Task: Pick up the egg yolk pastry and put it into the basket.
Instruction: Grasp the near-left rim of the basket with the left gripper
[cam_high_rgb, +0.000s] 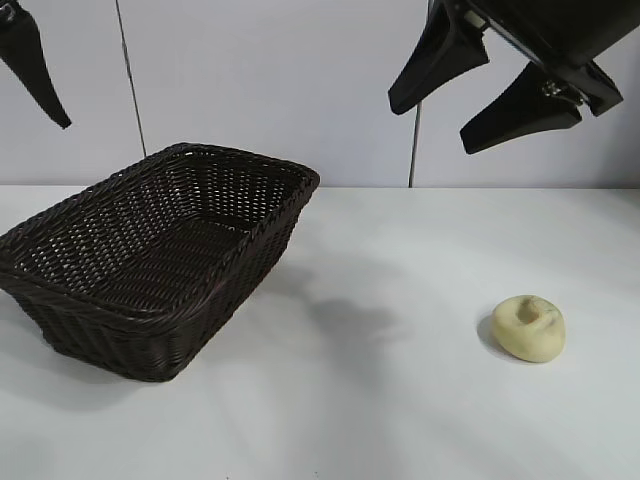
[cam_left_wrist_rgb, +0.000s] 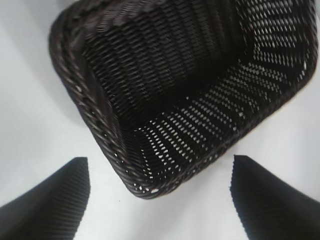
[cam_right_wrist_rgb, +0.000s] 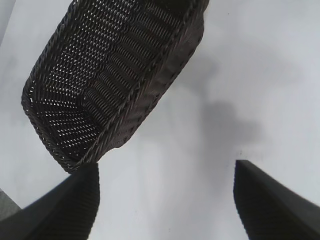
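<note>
The pastry (cam_high_rgb: 529, 327) lies alone on the white table (cam_high_rgb: 400, 400), well apart from the basket (cam_high_rgb: 150, 270) and on its right-arm side. Nothing touches it, so the pick-up is not yet begun. It sits dimple-up on open table, free to be grasped from above.

The basket stands to the left, empty, its mouth open upward to take a drop from above.

The right gripper (cam_high_rgb: 485, 95) hangs high, beyond the pastry and well above the basket's rim. Its fingers are spread wide with nothing between them, likely ready to come down around the pastry. Its wrist view shows the basket and bare table, not the pastry.

The left gripper (cam_left_wrist_rgb: 160, 200) hovers over the basket's other end, fingers also spread and empty, out of the way.
</note>
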